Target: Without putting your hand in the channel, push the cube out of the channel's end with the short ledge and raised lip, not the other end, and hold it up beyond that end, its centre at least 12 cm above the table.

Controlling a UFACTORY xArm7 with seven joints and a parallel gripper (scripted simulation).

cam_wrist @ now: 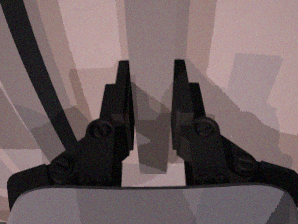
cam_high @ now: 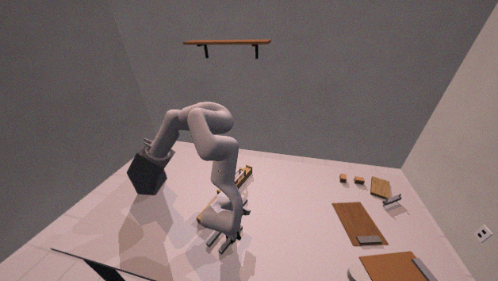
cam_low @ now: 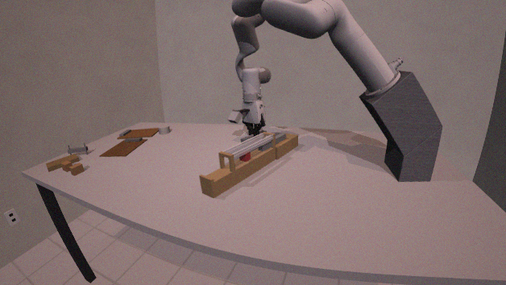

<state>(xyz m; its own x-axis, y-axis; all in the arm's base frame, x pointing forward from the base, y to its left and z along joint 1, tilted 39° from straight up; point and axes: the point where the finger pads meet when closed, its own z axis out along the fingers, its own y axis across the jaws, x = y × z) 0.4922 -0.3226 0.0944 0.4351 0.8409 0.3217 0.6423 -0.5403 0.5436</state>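
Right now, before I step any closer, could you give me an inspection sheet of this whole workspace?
Surface: pale table, shadowed near the arm.
Job's things: wooden channel; red cube still inside it.
Clutter: wooden boards and small blocks at the far end.
Grippers: gripper low beside the channel, shut on a grey bar.
Cables: nothing seen.
Surroundings: wall shelf, wall socket, tiled floor.
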